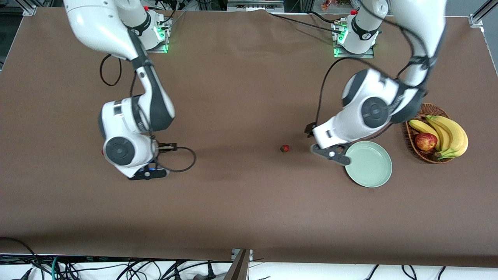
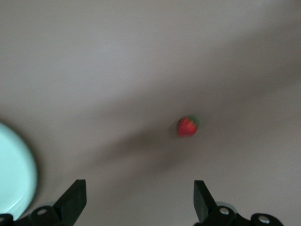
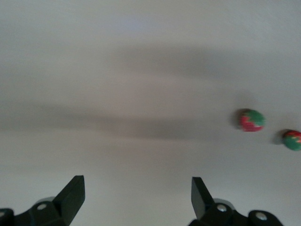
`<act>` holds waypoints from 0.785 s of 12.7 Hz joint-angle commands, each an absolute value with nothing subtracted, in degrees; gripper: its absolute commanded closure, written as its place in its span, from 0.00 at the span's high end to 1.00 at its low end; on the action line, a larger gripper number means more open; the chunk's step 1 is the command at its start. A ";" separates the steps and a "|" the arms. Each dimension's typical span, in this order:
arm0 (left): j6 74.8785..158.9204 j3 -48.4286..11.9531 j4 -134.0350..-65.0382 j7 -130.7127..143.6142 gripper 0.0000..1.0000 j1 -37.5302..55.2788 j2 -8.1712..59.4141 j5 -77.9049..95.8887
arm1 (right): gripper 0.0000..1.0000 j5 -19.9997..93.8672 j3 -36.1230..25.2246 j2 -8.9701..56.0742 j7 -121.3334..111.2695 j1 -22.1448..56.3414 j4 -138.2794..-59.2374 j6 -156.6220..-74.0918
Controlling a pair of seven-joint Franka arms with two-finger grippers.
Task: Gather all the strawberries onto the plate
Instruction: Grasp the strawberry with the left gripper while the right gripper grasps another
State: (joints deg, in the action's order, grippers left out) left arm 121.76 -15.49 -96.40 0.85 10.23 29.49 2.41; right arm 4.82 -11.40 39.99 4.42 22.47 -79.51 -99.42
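One small red strawberry [image 1: 284, 148] with a green top lies on the brown table, beside the pale mint-green plate [image 1: 373, 165] and toward the right arm's end from it. Nothing lies on the plate's visible part. My left gripper [image 1: 330, 153] hangs open and empty over the plate's edge; its wrist view shows that strawberry [image 2: 187, 126] ahead of the open gripper [image 2: 140, 195] and the plate's rim [image 2: 14, 172]. My right gripper [image 1: 148, 174] hangs open over the table. Its wrist view [image 3: 138, 193] shows two strawberries [image 3: 251, 120] [image 3: 292, 140] on the table, hidden in the front view.
A brown wicker basket [image 1: 409, 137] with bananas [image 1: 447, 134] and a red apple [image 1: 425, 141] stands at the left arm's end, just beside the plate. Cables [image 1: 183, 157] trail from the right arm's wrist.
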 commanded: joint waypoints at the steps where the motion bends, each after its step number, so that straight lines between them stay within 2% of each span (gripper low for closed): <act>1: 128.47 -15.21 -95.09 1.32 1.00 14.40 34.35 2.46 | 1.00 4.92 -11.42 38.76 -3.22 18.47 -84.45 -103.00; 5: 140.68 -14.94 -100.36 3.69 1.00 17.39 37.69 0.98 | 1.00 5.18 -11.69 38.85 -9.83 14.60 -92.18 -114.14; 8: 143.26 -14.85 -100.63 3.87 1.00 17.84 39.81 -5.07 | 1.00 5.45 -11.69 39.29 -10.90 12.57 -92.90 -116.01; 10: 143.44 -14.85 -100.63 4.74 0.84 17.84 41.13 -6.24 | 1.00 5.36 -11.69 40.07 -11.42 11.52 -93.16 -117.76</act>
State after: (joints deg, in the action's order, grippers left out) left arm 142.55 -15.44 -100.58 3.36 17.20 40.46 -4.40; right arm 4.85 -12.08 40.25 -9.79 12.62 -92.13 -115.90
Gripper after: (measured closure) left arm 0.066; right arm 0.000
